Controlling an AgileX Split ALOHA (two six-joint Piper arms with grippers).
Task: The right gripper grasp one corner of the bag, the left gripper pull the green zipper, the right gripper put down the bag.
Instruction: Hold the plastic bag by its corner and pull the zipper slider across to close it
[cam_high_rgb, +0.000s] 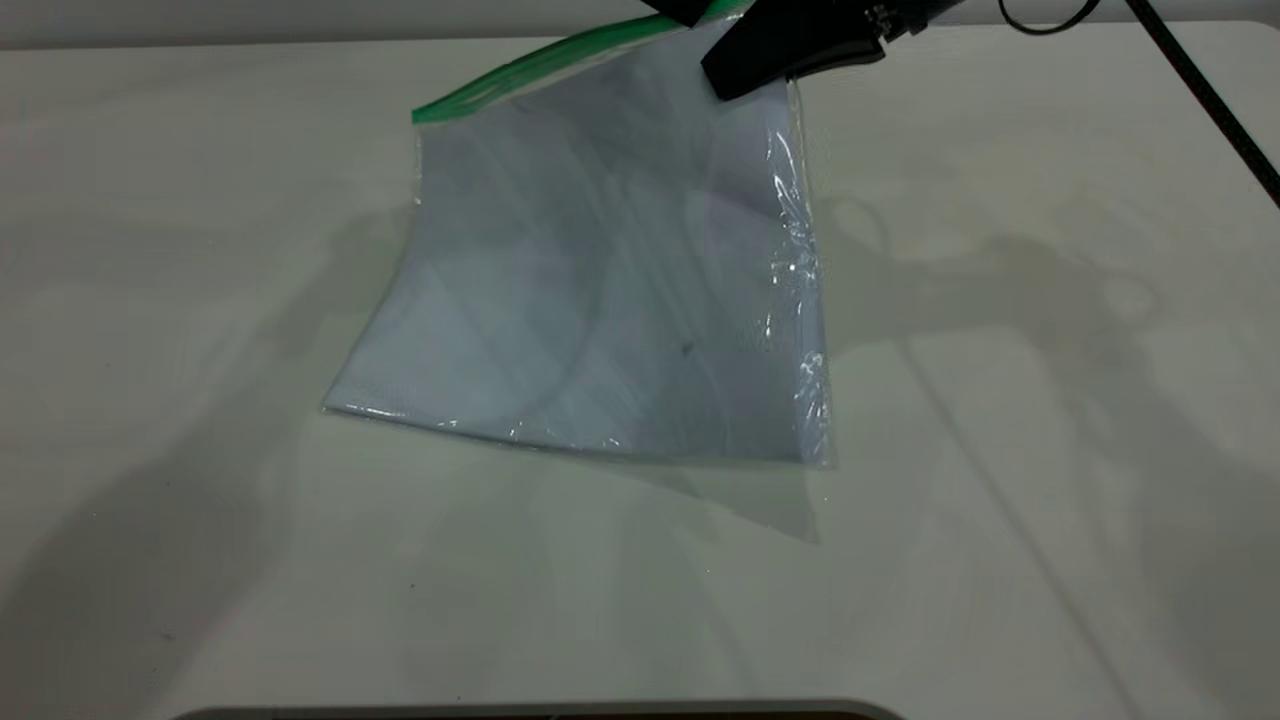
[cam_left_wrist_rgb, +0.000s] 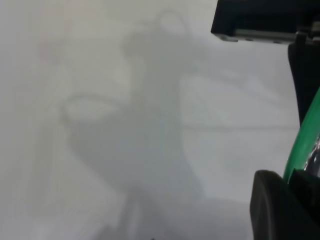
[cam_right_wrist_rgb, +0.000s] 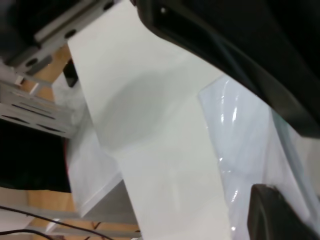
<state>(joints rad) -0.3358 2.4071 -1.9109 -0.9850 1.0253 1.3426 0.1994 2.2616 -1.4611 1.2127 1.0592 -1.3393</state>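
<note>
The bag (cam_high_rgb: 600, 280), a clear pouch with white paper inside, hangs tilted, its lower edge above the table (cam_high_rgb: 200, 500). My right gripper (cam_high_rgb: 745, 70) is shut on the corner of the bag (cam_high_rgb: 790, 95) at the upper right and holds it raised. The green zipper (cam_high_rgb: 520, 72) runs along the upper edge. My left gripper (cam_high_rgb: 685, 10) sits on the zipper's right end, mostly cut off by the frame edge. In the left wrist view the green strip (cam_left_wrist_rgb: 302, 145) passes between the left gripper's black fingers (cam_left_wrist_rgb: 277, 210). In the right wrist view the pouch plastic (cam_right_wrist_rgb: 240, 130) lies between the black jaws.
The white table spreads around the bag on all sides. A black cable (cam_high_rgb: 1210, 100) runs down the far right. The table's far edge and a metal frame (cam_right_wrist_rgb: 35, 105) show in the right wrist view.
</note>
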